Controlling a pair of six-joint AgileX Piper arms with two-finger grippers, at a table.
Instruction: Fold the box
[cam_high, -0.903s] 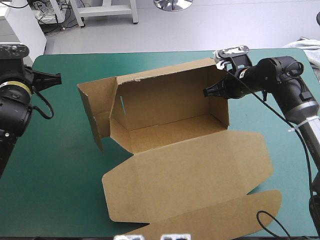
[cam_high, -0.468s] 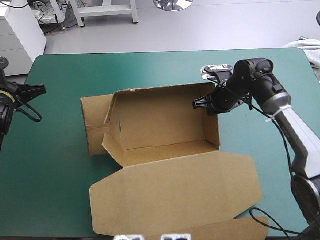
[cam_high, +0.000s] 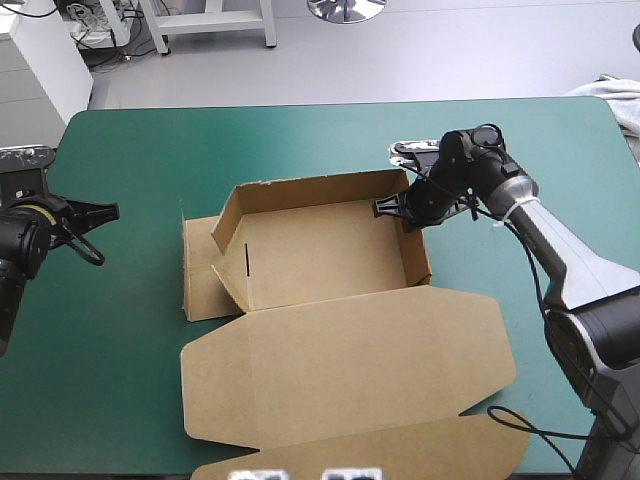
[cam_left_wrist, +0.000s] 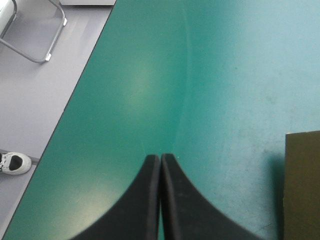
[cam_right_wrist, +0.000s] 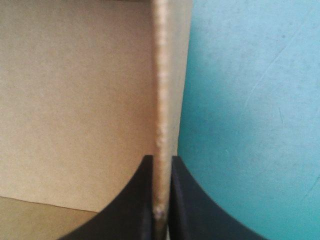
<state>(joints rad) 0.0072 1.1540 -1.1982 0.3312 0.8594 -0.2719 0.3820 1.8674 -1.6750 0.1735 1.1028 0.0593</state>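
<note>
One wall of the box (cam_high: 320, 250) sits clamped in the right end effector (cam_right_wrist: 161, 159); the left end effector (cam_left_wrist: 160, 156) hovers closed over the surface (cam_left_wrist: 225, 75).

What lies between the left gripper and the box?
Only bare teal-green cover between the left gripper and the box, clearest in the high view.

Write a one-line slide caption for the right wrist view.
Right hand shut on a raised wall of the box, with teal-green cover outside it.
</note>
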